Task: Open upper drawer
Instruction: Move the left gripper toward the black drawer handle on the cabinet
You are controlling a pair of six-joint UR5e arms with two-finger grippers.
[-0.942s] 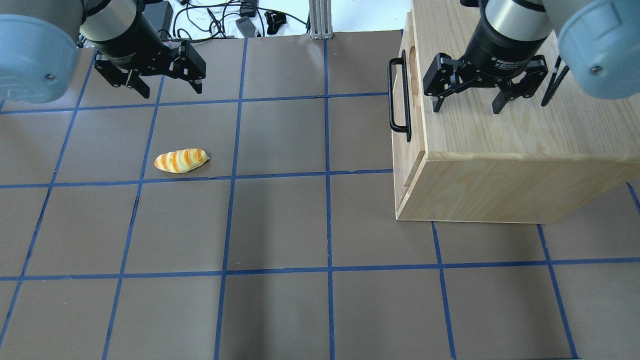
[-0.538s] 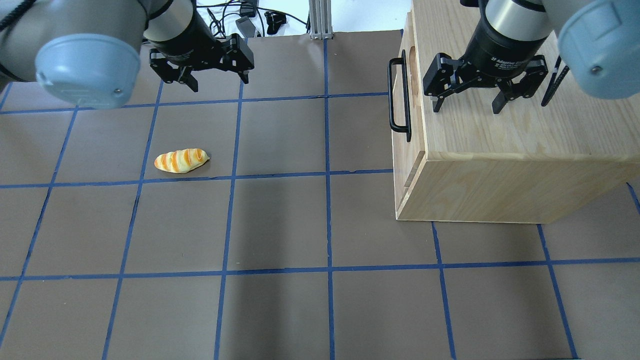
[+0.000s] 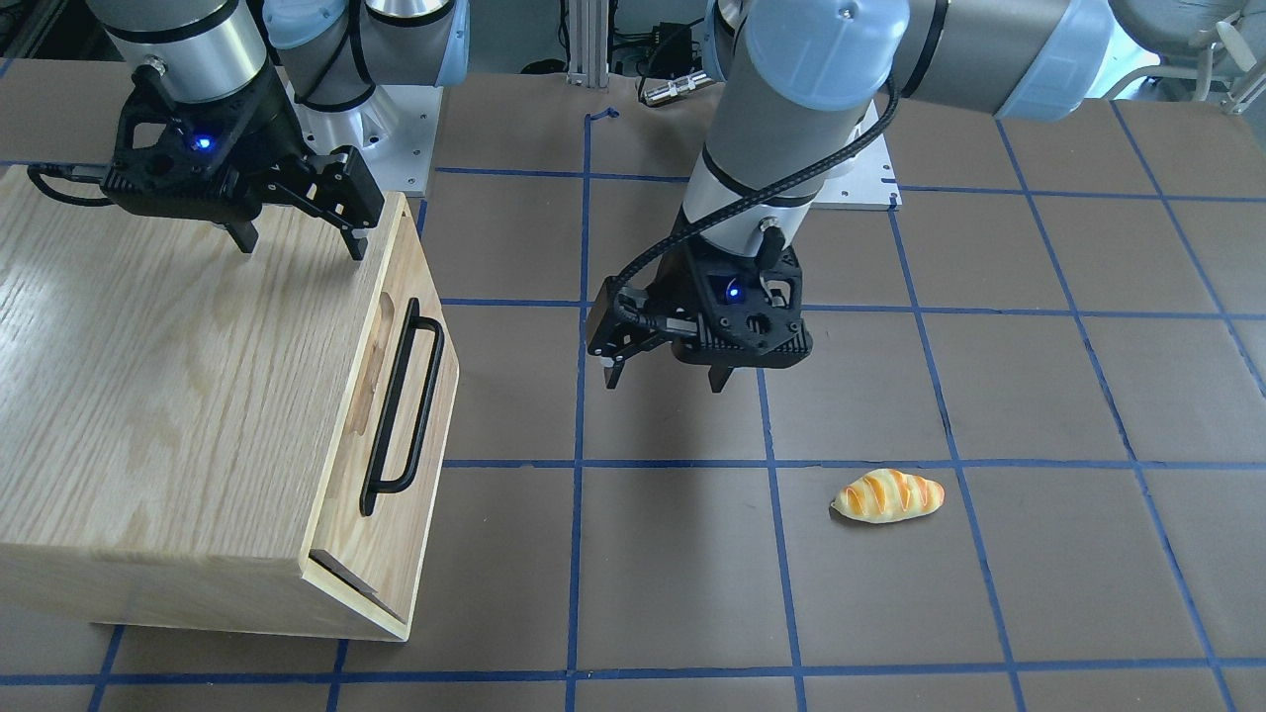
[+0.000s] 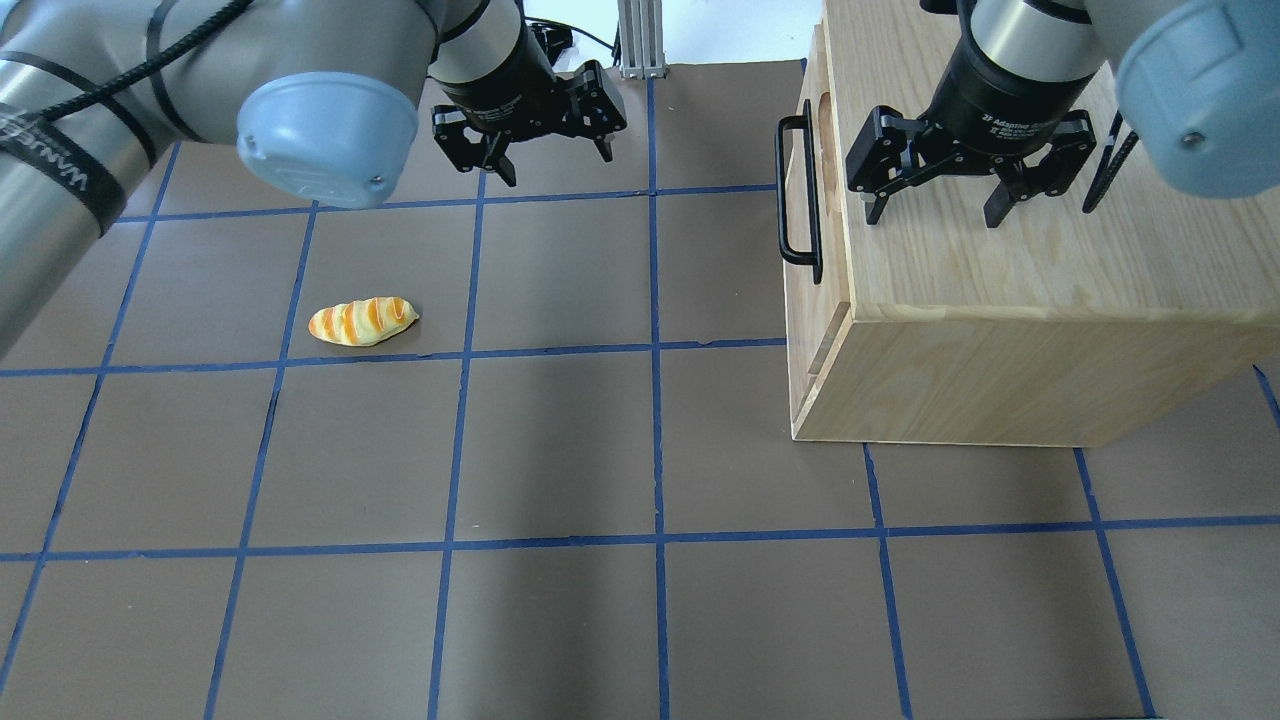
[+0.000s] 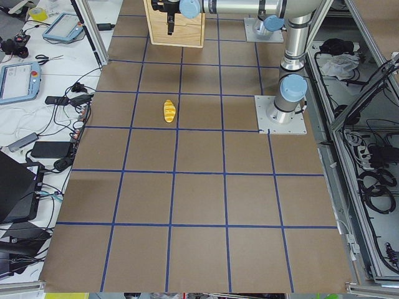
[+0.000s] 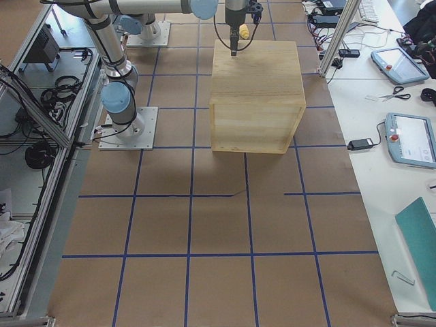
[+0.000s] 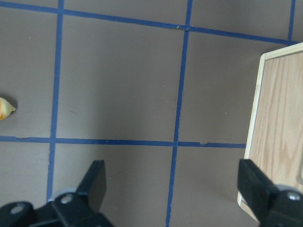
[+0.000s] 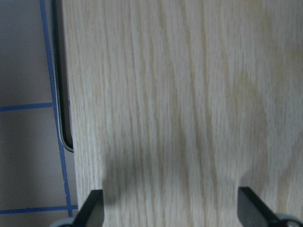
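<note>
The upper drawer (image 3: 391, 415) is a pale-wood front panel with a long black bar handle (image 3: 401, 410) and an oval notch, and it sits flush in the wooden cabinet (image 3: 168, 376). The handle also shows in the overhead view (image 4: 781, 190). My left gripper (image 4: 557, 168) is open and empty above the brown table, a tile's width from the drawer front; it also shows in the front-facing view (image 3: 666, 384). My right gripper (image 4: 932, 218) is open and empty just above the cabinet's oak top, behind the handle; it also shows in the front-facing view (image 3: 300, 247).
A toy bread roll (image 4: 362, 321) lies on the table left of centre. The cabinet (image 6: 255, 88) stands on the robot's right half of the table. Blue tape lines grid the brown table (image 4: 560, 450). Cables lie beyond the table's far edge (image 4: 450, 30).
My left arm has swung right across the far side of the table, toward the drawer front, still open. The right gripper, drawer and bread roll have not moved.
</note>
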